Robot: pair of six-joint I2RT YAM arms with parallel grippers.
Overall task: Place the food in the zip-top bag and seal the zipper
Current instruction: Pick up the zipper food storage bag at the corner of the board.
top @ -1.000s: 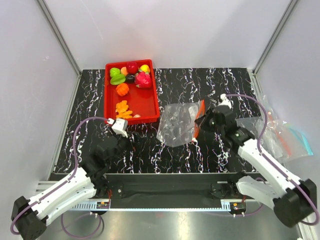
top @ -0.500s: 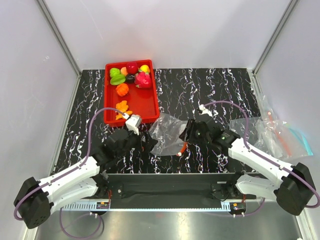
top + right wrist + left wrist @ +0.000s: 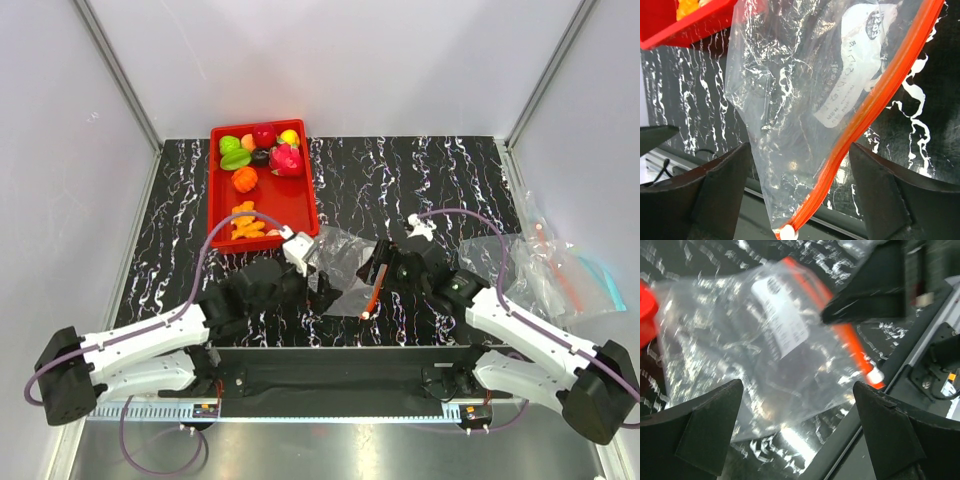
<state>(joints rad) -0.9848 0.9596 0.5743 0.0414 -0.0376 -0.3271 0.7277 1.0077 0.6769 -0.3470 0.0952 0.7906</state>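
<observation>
Two grippers face each other across one zip-top bag [image 3: 343, 266] near the front edge of the black marbled table [image 3: 440, 170]. The left gripper [image 3: 797, 390] has its fingers [image 3: 707, 427] spread wide and holds nothing; the bag lies just ahead of them, crumpled and empty. The food [image 3: 262, 150] sits well beyond that gripper and off to its left, mostly at the far end of the red tray [image 3: 214, 205]. A white label [image 3: 850, 65] shows on the bag, and the zipper [image 3: 880, 100] runs slantwise along the edge nearest the right gripper [image 3: 800, 150], ending at a small white slider [image 3: 786, 233]. The right gripper's fingers [image 3: 880, 195] are also set far apart, with the bag and zipper lying in the gap between them; I cannot tell whether either finger touches the plastic. Farther to this gripper's right, other clear bags [image 3: 560, 270] lie at the table's edge.
</observation>
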